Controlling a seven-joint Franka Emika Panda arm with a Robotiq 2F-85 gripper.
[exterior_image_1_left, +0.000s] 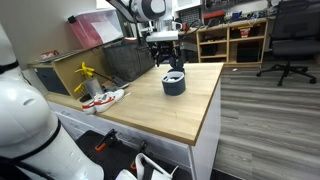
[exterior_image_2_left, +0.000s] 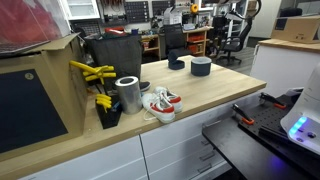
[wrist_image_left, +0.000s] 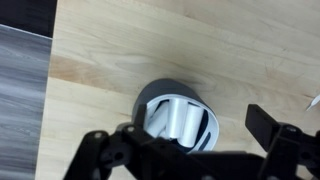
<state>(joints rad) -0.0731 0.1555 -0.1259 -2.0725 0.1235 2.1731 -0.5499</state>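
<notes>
A dark grey cup (wrist_image_left: 180, 118) stands upright on the light wooden table (wrist_image_left: 120, 50), with white cylindrical pieces (wrist_image_left: 172, 117) inside it. My gripper (wrist_image_left: 180, 138) hangs open over the cup, with one black finger (wrist_image_left: 264, 124) to its right and the other at its lower left. In an exterior view the gripper (exterior_image_1_left: 167, 60) is a little above the cup (exterior_image_1_left: 174, 84) and apart from it, holding nothing. The cup (exterior_image_2_left: 201, 66) also shows near the table's far end in an exterior view.
A pair of white and red sneakers (exterior_image_1_left: 103, 98) lies near the table edge, beside yellow-handled tools (exterior_image_2_left: 95, 72), a metal can (exterior_image_2_left: 128, 94) and a black box (exterior_image_2_left: 115, 52). A smaller dark object (exterior_image_2_left: 177, 63) sits next to the cup. Shelves (exterior_image_1_left: 232, 40) and an office chair (exterior_image_1_left: 290, 40) stand behind.
</notes>
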